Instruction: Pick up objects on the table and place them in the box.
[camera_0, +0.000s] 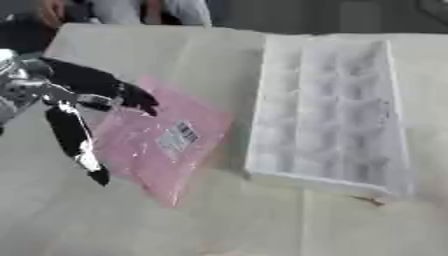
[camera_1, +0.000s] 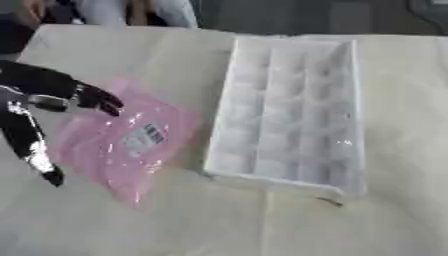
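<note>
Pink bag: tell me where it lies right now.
The pink bag lies on the table's left side, just left of the white box, under the left hand.

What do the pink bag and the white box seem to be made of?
The pink bag looks like thin, see-through plastic film: the table shows faintly through it, and it carries a white label. The white box seems to be rigid, matte white plastic or foam moulded into compartments; the look leaves this open.
</note>
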